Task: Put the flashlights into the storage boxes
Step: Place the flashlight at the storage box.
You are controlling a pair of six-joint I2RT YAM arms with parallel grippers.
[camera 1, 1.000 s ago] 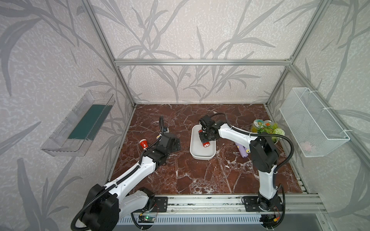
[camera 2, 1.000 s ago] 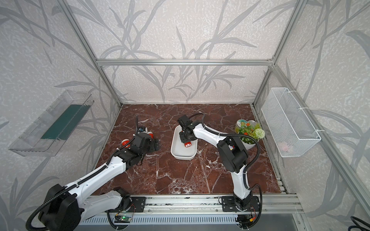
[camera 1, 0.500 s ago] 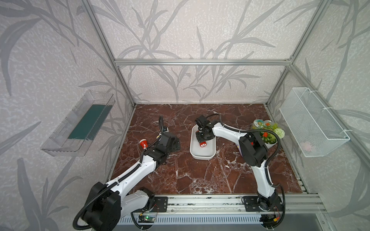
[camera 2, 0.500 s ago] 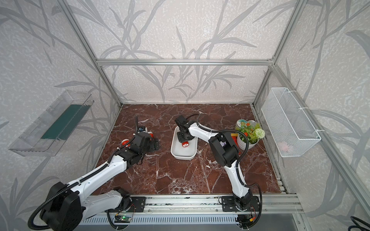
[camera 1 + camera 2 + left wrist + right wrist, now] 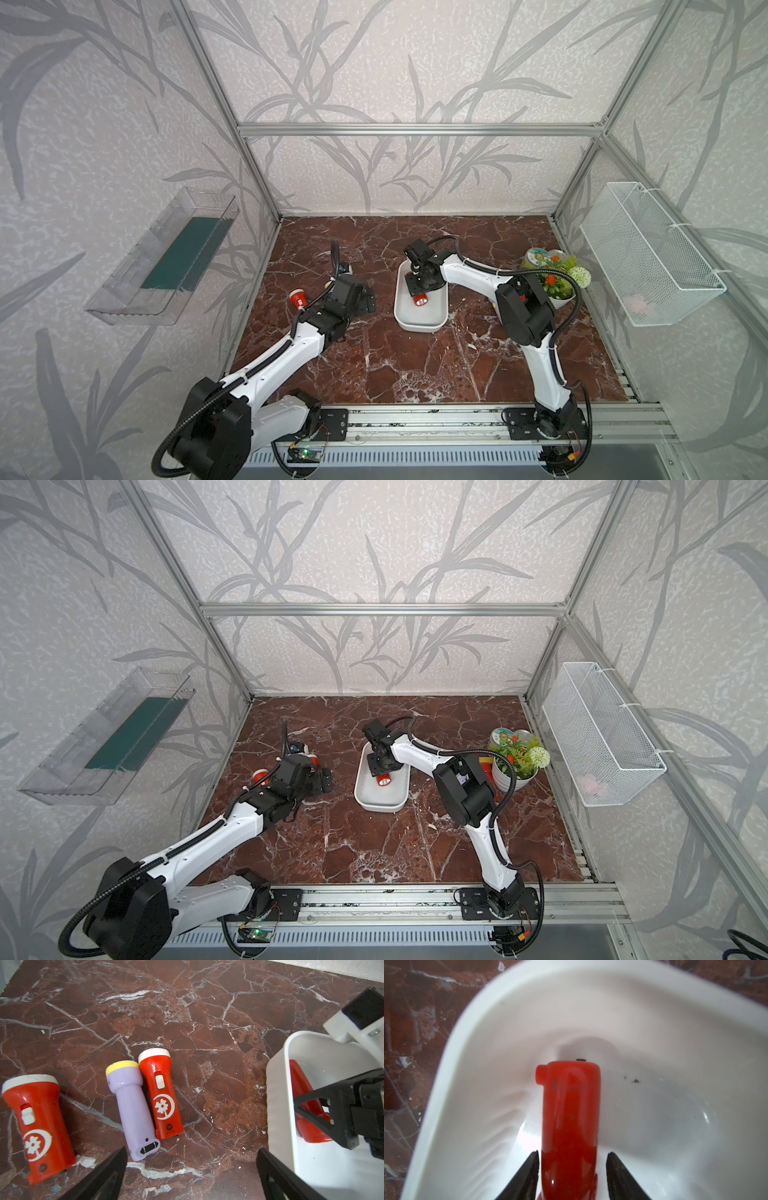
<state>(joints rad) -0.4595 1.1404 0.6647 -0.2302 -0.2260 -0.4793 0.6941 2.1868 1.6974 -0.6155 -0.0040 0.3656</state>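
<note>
The white storage box [image 5: 419, 326] [image 5: 380, 806] stands mid-table. A red flashlight [image 5: 420, 300] [image 5: 570, 1115] lies inside it. My right gripper [image 5: 422, 286] [image 5: 572, 1165] reaches down into the box and is open, its fingers either side of that flashlight with a gap on one side. To the left, two red flashlights [image 5: 39, 1126] [image 5: 162, 1097] and a lavender one [image 5: 133, 1109] lie on the marble. My left gripper [image 5: 365, 297] [image 5: 191, 1159] hovers open just beside them, holding nothing.
A potted plant [image 5: 557, 282] and a round tin [image 5: 538, 257] stand at the right behind the right arm. There is a white wire basket [image 5: 648, 253] on the right wall and a clear tray [image 5: 166, 257] on the left wall.
The right gripper carried the red flashlight a little left over the box, and its jaws have parted from it. The left arm has barely moved.
</note>
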